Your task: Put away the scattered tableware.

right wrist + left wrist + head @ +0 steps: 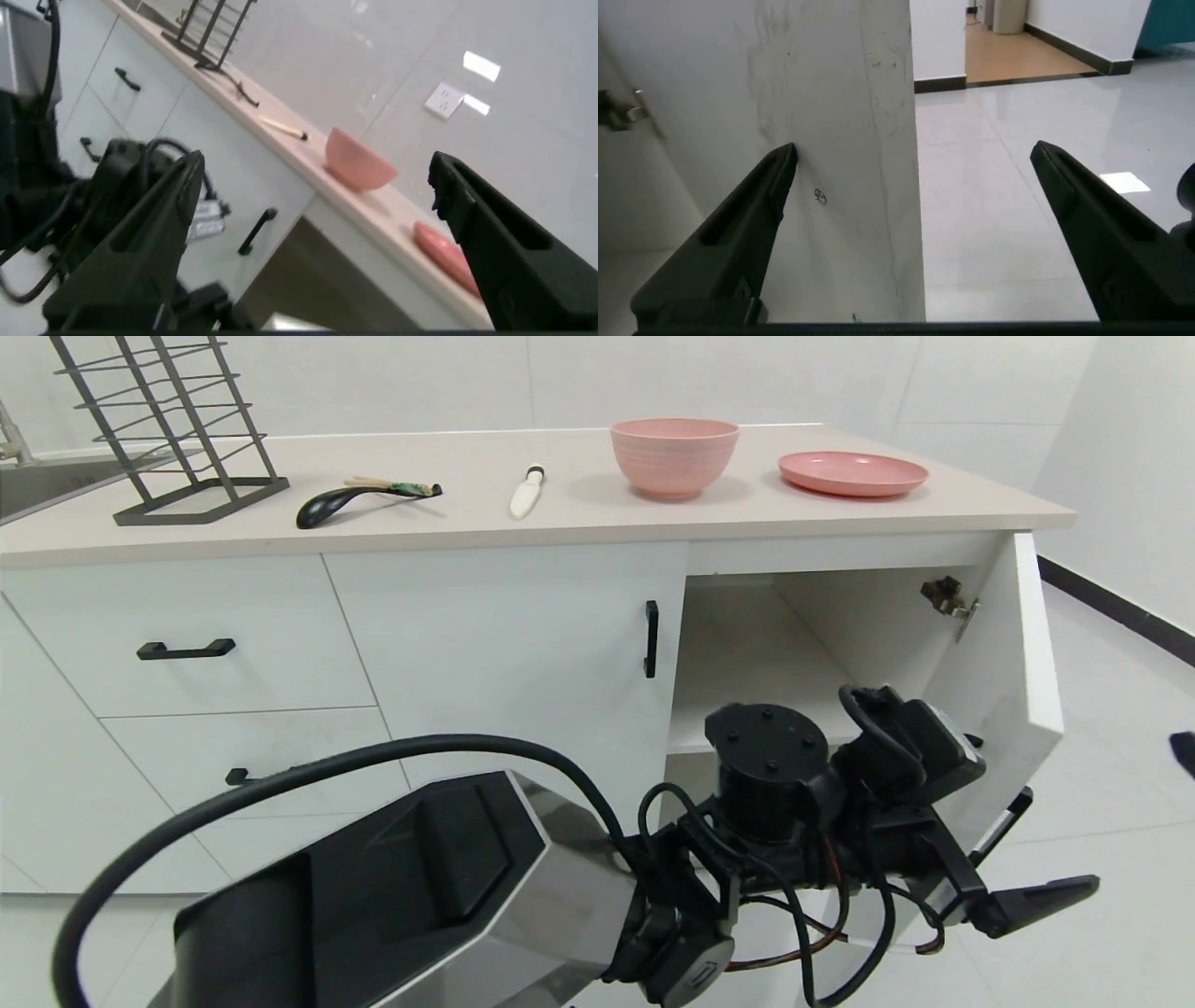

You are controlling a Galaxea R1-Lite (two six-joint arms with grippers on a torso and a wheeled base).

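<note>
On the beige counter, a black curved spoon, wooden chopsticks and a small white utensil lie left of the round pink bowl, a flat pink plate lies right of it, and below it the left end effector gapes wide astride the white cabinet door, the right end effector likewise wide.

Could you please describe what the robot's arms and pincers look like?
The left arm has an angular silver-grey and black housing, a thick black cable looping beside it, thinner wires, some brownish, and a black cylindrical joint dotted with screws. The left pincer and right pincer each have two matte black, wedge-shaped fingers tapering to the tips.
</note>
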